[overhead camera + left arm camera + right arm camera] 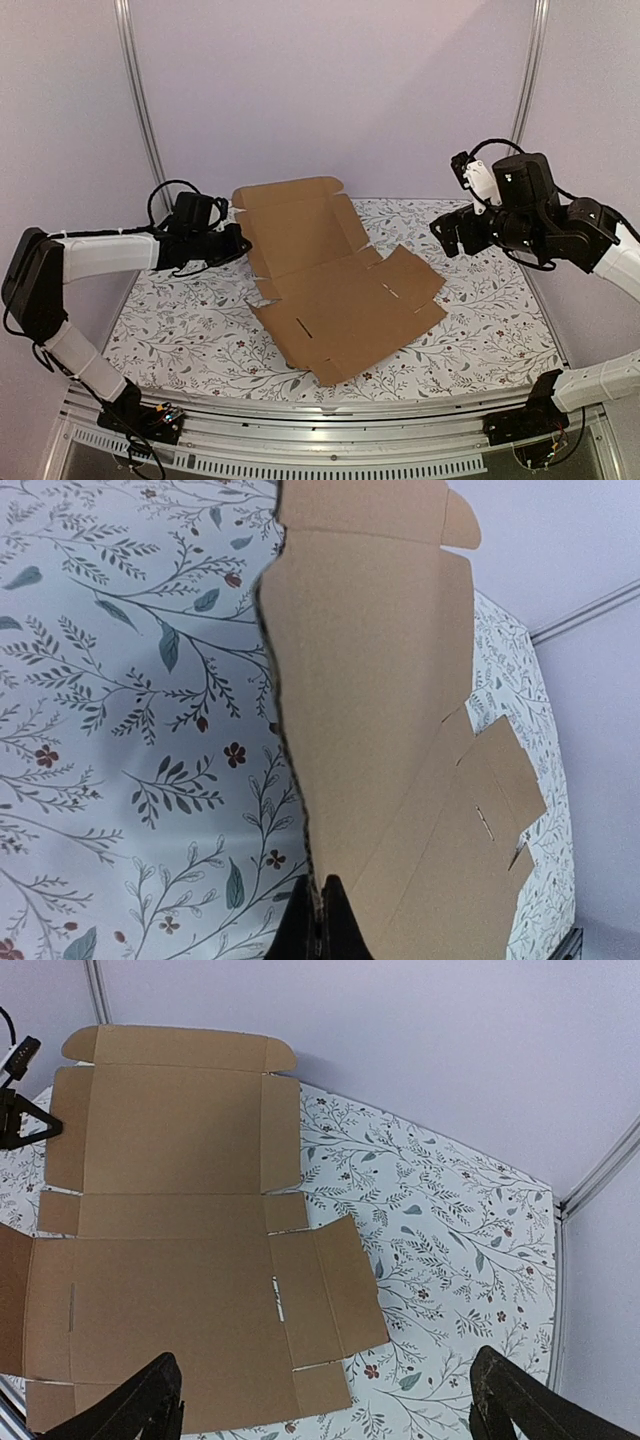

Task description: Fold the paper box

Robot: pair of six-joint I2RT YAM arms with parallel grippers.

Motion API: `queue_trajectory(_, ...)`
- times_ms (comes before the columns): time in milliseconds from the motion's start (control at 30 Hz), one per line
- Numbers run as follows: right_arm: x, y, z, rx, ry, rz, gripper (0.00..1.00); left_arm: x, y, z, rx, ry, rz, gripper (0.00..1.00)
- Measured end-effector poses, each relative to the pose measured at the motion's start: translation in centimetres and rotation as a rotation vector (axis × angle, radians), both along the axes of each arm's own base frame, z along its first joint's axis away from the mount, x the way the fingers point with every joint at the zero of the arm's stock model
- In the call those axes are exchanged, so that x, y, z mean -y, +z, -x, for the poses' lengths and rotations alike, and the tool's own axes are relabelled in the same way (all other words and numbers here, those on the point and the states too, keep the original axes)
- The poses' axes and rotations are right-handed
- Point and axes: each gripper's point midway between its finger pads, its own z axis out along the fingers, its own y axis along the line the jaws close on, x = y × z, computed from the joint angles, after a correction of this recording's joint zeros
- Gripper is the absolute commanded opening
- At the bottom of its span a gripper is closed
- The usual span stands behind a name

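Top external, step: left gripper (238, 243) clamped on left flap edge of paper box (340, 290)
right gripper (443, 238): wide, holding nothing
next: probably lift that flap upright

The paper box (330, 290) sits unfolded in the middle of the table (180, 320). Its near half lies flat on the tabletop, with side flaps spread left and right. Its far half rises off the table toward the back wall (330, 90), with a narrow flap along its top edge. The left gripper (240, 243) is at the left edge of that raised far half, and its fingers (320, 920) are pinched together on the cardboard edge. The right gripper (445, 232) hangs above the far right part of the table, to the right of the box and well apart from it, with its fingers (140, 1405) spread wide.
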Motion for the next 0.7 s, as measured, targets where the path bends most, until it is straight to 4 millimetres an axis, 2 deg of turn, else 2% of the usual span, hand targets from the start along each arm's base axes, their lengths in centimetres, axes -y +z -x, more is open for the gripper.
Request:
queue_trajectory(133, -1.8, 1.5, -1.0, 0.020, 0.043, -0.018, 0.99, -0.4, 1.5, 0.8, 0.055, -0.056, -0.067, 0.00)
queue_trajectory(267, -3.3, 1.6, -1.6, 0.019, 0.075, -0.030, 0.99, -0.7, 3.1, 1.6, 0.104, -0.086, -0.104, 0.00)
queue_trajectory(433, -4.7, 0.5, -1.7, -0.025, 0.112, -0.054, 0.99, -1.9, 3.9, 3.1, 0.137, -0.066, -0.115, 0.00)
queue_trajectory(567, -5.7, -0.5, -1.5, -0.071, 0.125, -0.115, 0.98, -3.7, 3.0, 4.6, 0.124, 0.013, -0.108, 0.00)
queue_trajectory(700, -6.6, -4.1, -0.4, -0.157, 0.118, -0.149, 0.97, -5.9, 1.7, 6.2, 0.099, 0.123, -0.096, 0.00)
